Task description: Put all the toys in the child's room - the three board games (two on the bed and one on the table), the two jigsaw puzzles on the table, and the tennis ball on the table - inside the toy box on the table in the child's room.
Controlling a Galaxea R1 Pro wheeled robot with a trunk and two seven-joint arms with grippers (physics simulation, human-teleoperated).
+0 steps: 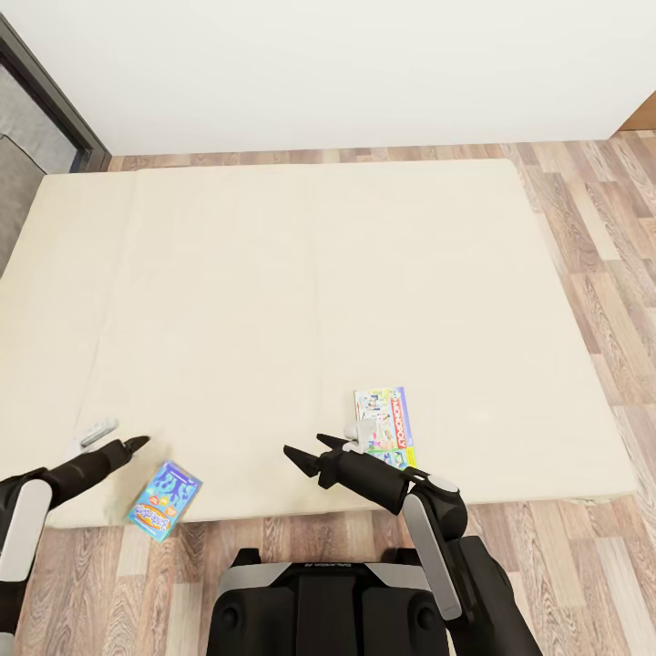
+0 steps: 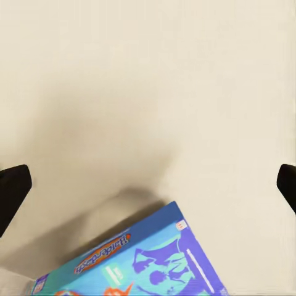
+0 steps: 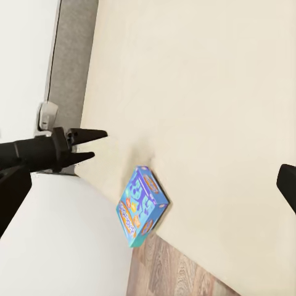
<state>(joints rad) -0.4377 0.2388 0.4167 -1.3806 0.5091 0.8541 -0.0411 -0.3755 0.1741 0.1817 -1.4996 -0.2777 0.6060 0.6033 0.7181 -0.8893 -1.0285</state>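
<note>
Both arms reach over the near edge of the bed, the landmark here. Left gripper hovers with jaws spread and empty just beside the blue board game, which overhangs that edge. Right gripper, likewise open and empty, hangs near the Monopoly box. Judging by this, pickup is beginning; next, each gripper must close on its box.

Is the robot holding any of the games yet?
No. Both the left gripper and right gripper are open and empty; the blue game and Monopoly box lie on the bed.
</note>
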